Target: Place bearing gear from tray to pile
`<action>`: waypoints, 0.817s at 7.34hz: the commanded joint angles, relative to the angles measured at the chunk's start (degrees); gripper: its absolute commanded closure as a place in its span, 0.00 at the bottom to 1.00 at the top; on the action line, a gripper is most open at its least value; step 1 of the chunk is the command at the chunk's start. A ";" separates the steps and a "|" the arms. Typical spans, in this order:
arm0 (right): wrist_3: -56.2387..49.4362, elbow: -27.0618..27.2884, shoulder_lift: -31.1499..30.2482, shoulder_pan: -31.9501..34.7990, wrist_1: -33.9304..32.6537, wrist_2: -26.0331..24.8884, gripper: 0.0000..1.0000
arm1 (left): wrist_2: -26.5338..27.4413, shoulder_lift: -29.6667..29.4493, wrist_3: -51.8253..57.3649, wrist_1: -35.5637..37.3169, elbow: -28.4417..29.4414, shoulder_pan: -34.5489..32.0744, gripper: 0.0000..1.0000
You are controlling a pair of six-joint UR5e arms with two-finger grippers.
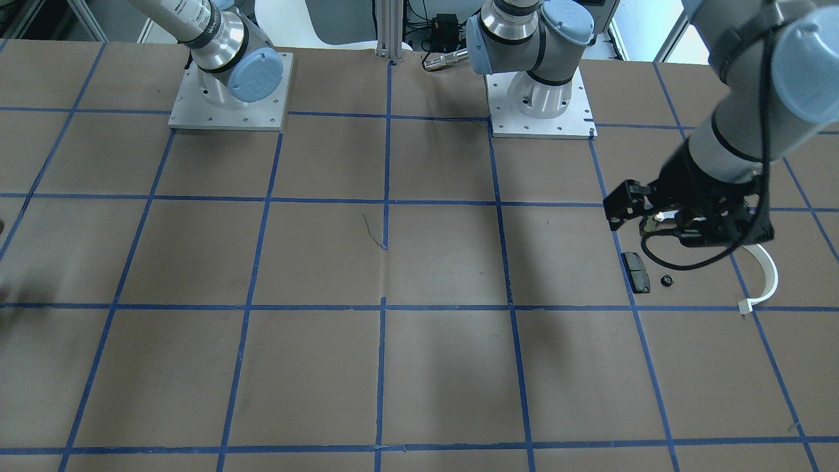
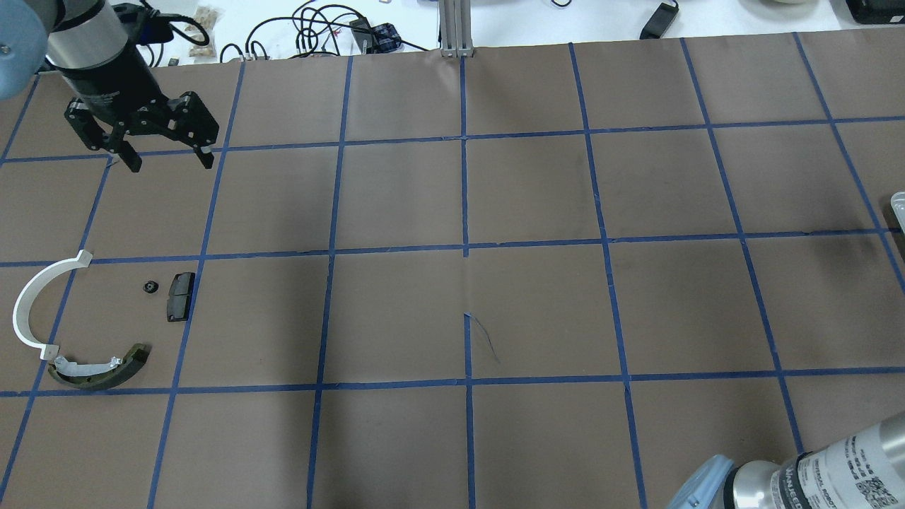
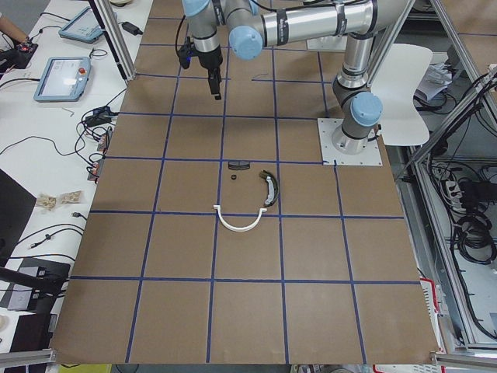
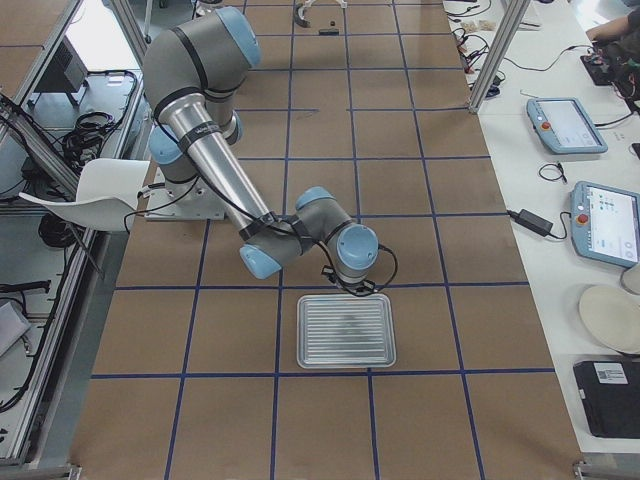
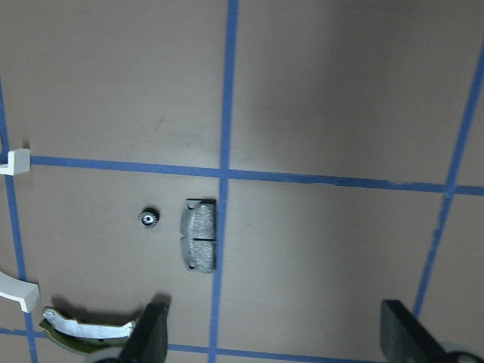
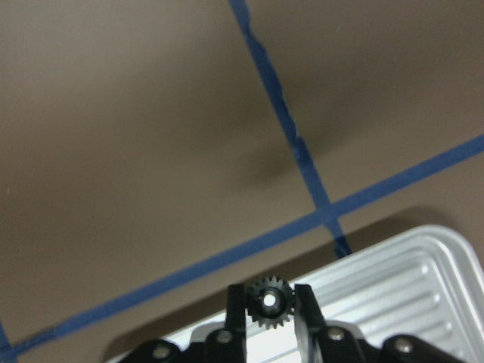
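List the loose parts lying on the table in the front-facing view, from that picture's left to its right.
black pad → small black gear → white half-ring

I see a tabletop [image 2: 537, 311] covered in brown paper, ruled into large squares by blue tape lines [image 2: 464, 191]. Toward my left end lies a loose cluster: a thin white half-ring [image 2: 17, 314], an olive-and-white curved brake shoe [image 2: 99, 378] touching or just beside one end of the ring, a small black rectangular pad [image 2: 180, 296] lying on a tape line, and a small black gear [image 2: 150, 286] just beside the pad. Toward my right end sits a ribbed metal tray [image 4: 346, 345]. Two metal mounting plates [image 1: 190, 118] rest along the robot's edge.
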 commanded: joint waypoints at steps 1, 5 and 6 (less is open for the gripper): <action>13.32 0.41 -0.35 6.82 0.85 2.84 1.00 | 0.13 2.71 -5.85 -0.74 2.47 -7.56 0.00; 44.23 8.02 -6.57 23.85 2.36 12.05 1.00 | -6.54 2.79 -3.86 2.09 1.87 -7.50 0.00; 53.19 11.97 -8.77 27.99 -1.22 14.08 1.00 | -6.37 3.14 -4.03 3.49 1.69 -7.58 0.00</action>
